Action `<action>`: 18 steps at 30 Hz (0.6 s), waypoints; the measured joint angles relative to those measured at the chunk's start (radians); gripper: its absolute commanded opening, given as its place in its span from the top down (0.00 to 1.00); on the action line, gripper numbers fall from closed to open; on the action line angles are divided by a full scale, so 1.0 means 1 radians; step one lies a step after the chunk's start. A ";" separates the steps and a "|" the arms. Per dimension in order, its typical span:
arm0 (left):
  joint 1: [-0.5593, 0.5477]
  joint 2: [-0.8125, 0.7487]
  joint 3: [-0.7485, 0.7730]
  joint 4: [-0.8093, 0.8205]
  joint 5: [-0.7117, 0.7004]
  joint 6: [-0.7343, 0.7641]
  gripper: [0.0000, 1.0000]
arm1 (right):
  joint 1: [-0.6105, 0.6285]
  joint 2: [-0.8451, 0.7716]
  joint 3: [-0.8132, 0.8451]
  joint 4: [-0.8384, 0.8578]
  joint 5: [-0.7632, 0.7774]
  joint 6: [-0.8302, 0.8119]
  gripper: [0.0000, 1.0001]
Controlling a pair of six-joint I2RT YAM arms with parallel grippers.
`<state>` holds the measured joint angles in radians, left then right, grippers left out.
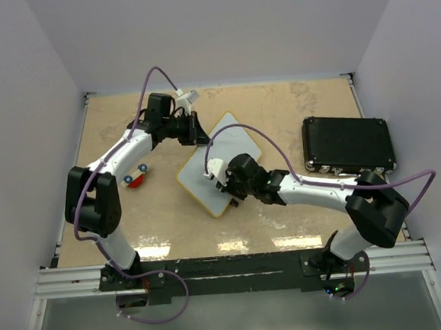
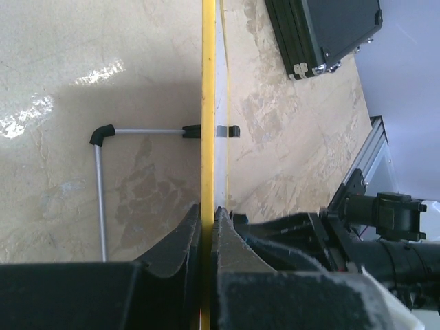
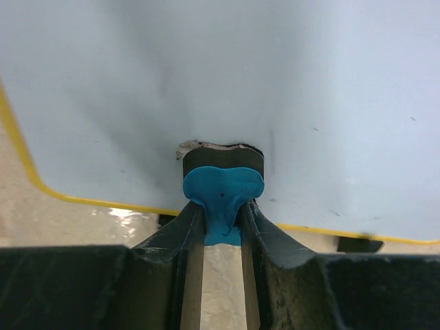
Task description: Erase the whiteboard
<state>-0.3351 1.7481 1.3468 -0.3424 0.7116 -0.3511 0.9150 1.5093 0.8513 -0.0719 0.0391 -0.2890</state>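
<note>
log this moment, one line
left gripper: shut on whiteboard edge | right gripper: shut on eraser | eraser: on whiteboard face

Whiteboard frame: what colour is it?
The whiteboard frame is yellow, clearest in the left wrist view.

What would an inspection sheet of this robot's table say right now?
Surface: table, beige, marbled, glossy.
Job's things: whiteboard, no writing seen; blue eraser pressed against it.
Clutter: black case at the right; small red-and-white object at the left.
Grippers: left gripper shut on the whiteboard's yellow edge; right gripper shut on the blue eraser.
Cables: purple cable looping along each arm.
Surroundings: pale walls on three sides; metal rail at the near edge.
</note>
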 measured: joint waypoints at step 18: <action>0.042 -0.006 -0.032 0.031 0.038 -0.028 1.00 | 0.045 -0.015 -0.078 0.257 -0.011 0.146 1.00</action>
<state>-0.2935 1.7424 1.3148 -0.3119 0.7494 -0.3794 0.9596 1.4944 0.7734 0.1852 0.0277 -0.1425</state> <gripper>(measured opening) 0.068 0.258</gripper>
